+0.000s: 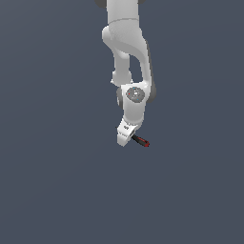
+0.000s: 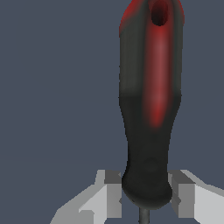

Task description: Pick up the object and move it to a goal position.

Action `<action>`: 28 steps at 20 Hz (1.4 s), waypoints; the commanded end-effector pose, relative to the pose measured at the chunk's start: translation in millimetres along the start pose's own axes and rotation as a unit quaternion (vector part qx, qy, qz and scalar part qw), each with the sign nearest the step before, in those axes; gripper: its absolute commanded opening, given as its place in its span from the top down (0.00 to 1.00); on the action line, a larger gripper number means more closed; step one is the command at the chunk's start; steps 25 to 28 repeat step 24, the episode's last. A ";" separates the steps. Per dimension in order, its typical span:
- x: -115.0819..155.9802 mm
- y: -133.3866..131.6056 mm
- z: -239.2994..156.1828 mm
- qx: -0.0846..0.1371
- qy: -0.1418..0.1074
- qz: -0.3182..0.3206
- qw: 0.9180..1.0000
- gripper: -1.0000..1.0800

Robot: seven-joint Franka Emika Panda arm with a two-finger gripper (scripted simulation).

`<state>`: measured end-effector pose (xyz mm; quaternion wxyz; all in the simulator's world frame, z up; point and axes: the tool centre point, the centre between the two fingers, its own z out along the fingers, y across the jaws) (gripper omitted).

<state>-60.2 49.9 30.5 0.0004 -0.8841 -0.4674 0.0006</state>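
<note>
The white Panda arm (image 1: 127,52) reached down over a plain dark grey surface (image 1: 52,181), its gripper (image 1: 125,137) low and tilted. The screwdriver (image 1: 141,141) stuck out from the gripper toward the exterior view's right, black handle ending in red. Up close in the wrist view, the screwdriver (image 2: 151,109) filled the frame, its black collar sitting between the two grey fingers (image 2: 186,194), which stood narrowly on either side of it, seemingly clamped on, thin shaft just beyond them.
</note>
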 end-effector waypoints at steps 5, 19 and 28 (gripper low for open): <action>-50.1 39.8 -22.6 -0.001 0.000 0.001 1.000 1.00; -135.4 111.6 -61.8 0.000 0.001 0.001 1.000 1.00; -141.6 118.0 -64.8 0.000 0.001 0.001 1.000 1.00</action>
